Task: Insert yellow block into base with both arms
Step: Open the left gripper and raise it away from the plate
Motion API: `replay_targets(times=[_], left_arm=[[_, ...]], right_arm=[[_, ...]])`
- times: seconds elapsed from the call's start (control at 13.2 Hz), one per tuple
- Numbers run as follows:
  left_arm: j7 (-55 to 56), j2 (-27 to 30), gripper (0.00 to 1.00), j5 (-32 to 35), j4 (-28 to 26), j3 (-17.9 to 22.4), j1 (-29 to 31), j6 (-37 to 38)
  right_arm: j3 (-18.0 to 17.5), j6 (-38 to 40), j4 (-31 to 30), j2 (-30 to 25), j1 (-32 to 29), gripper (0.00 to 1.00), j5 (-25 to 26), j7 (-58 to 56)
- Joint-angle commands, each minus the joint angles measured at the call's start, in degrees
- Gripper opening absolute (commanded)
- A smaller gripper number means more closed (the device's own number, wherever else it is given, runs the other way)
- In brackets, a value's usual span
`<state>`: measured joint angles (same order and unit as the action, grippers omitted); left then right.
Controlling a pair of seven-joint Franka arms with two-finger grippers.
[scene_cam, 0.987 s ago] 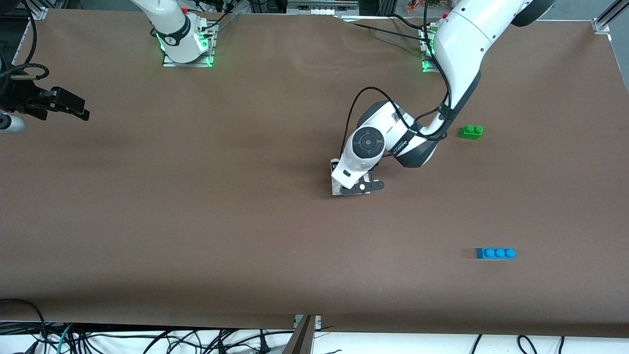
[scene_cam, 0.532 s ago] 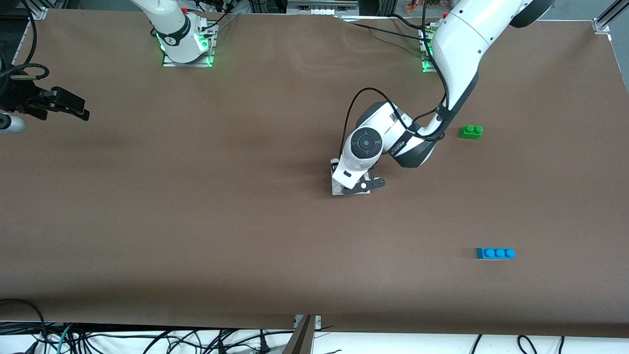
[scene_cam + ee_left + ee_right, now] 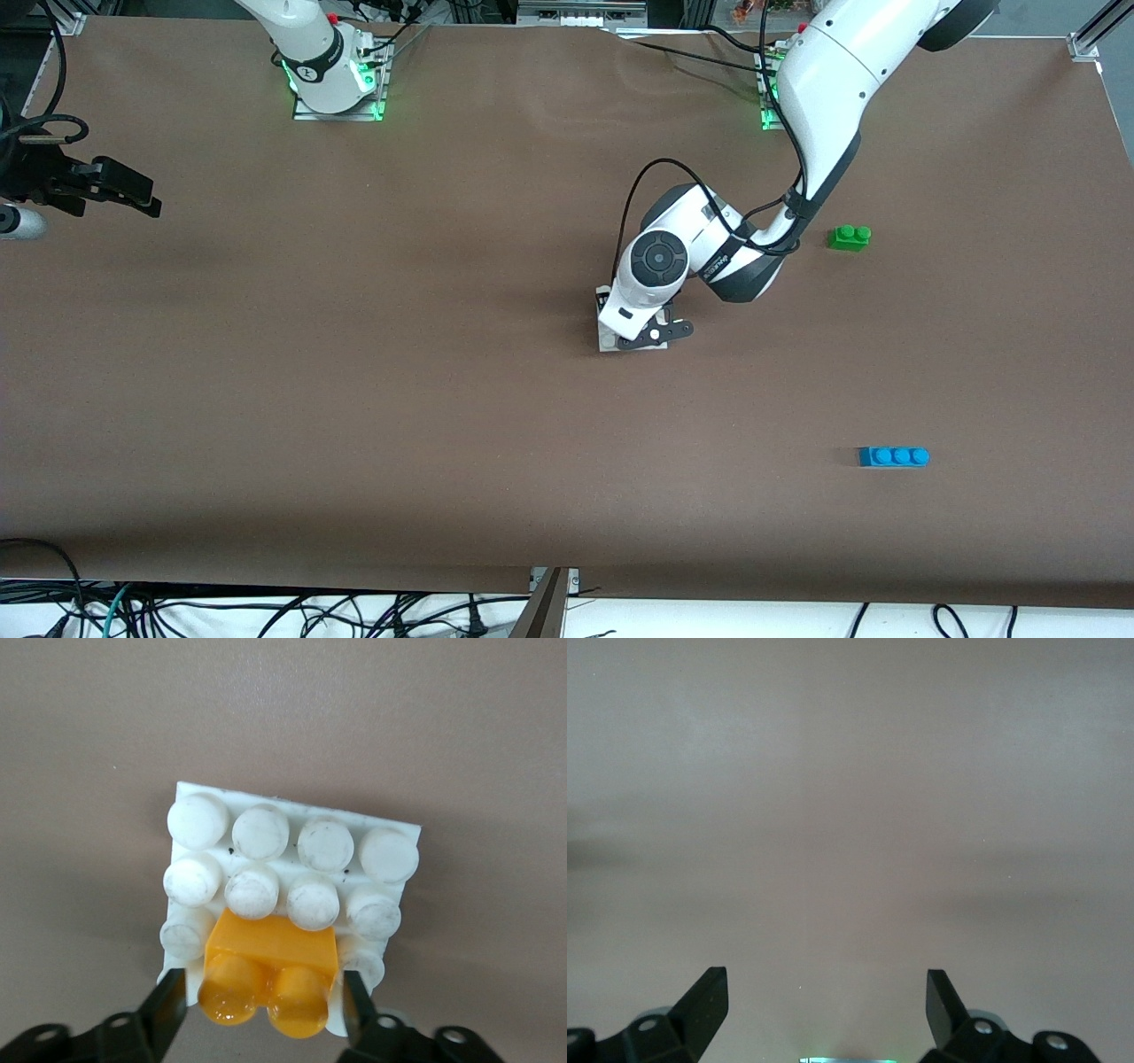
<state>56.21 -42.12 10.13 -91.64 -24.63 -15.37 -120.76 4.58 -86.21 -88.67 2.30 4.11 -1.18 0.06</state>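
Left wrist view: left pincer [image 3: 266, 1014] fingers spread apart, flanking the yellow block [image 3: 270, 979] without visible contact; block sits on the base [image 3: 288, 881] one row in from the edge. Front view: base [image 3: 608, 340] mid-tabletop [image 3: 354, 399], under the left pincer [image 3: 651, 337]. Right pincer [image 3: 824, 1005] spread wide, waiting over the right arm's end. Green brick [image 3: 849, 237] at 2 o'clock from base, blue brick [image 3: 893, 456] at 4.

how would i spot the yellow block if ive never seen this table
Find the left arm's tool low over the middle of the brown table; under it lies a white studded base. The yellow block sits on that base, between the open fingers. It is the only orange-yellow brick; the green and blue ones lie alone toward the left arm's end.
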Motion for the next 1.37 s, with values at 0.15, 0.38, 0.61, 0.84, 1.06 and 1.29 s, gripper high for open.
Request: replay_targets(times=[0.15, 0.38, 0.61, 0.84, 1.06, 1.29], left_arm=[[1.3, 0.5, 1.00, 1.5, 0.1, 0.5, -0.7, 0.3], [0.5, 4.4, 1.00, 1.4, 0.6, 0.8, -0.2, 3.1], [-4.2, 10.8, 1.00, 0.3, 0.7, 1.5, 2.3, 8.0], [-14.7, 17.5, 1.00, -6.0, 0.8, 4.2, 5.3, 13.0], [-27.2, 24.7, 1.00, -12.3, 0.7, 9.3, 8.7, 19.0], [-38.5, 30.9, 1.00, -12.7, 0.0, 12.2, 12.4, 24.9]], right_arm=[[-0.2, 0.5, 0.3, -0.1, -0.4, 0.99, 0.5, -0.2], [-0.2, 0.5, 0.3, -0.1, -0.4, 0.99, 0.5, -0.2], [-0.2, 0.6, 0.3, -0.1, -0.4, 0.99, 0.5, -0.2], [-0.2, 0.6, 0.3, -0.1, -0.4, 0.99, 0.5, -0.2], [-0.2, 0.6, 0.3, -0.1, -0.4, 0.99, 0.5, -0.2], [-0.2, 0.6, 0.3, -0.1, -0.4, 0.99, 0.5, -0.2]])
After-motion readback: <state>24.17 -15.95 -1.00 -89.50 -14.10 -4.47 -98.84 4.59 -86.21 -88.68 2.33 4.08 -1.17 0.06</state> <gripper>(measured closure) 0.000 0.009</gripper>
